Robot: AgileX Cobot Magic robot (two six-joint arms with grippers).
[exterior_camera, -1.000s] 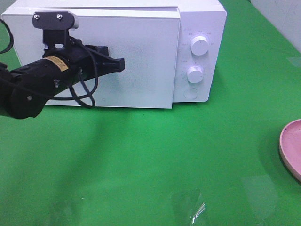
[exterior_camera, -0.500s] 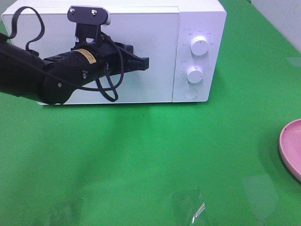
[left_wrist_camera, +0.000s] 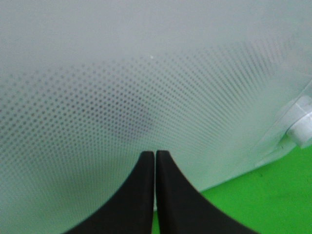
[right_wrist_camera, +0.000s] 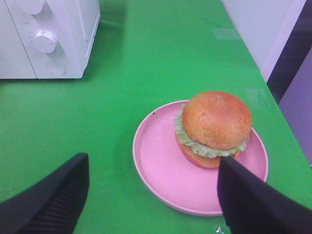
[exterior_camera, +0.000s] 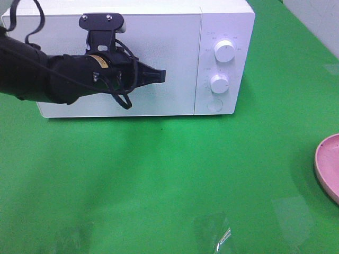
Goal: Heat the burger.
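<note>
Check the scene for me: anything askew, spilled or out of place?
Nothing spilled or damaged. One oddity for a heating job: the microwave door is closed, yet the burger sits on the pink plate outside. The left claw is shut against the door.

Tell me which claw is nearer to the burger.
Right. The right claw hangs open just above the burger on its pink plate; the shut left claw is across the table against the microwave door.

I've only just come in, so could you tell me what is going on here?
The left gripper, fingers shut, is at the closed door of the white microwave. The burger sits on its pink plate on the green table, with the right gripper open above it, holding nothing.
</note>
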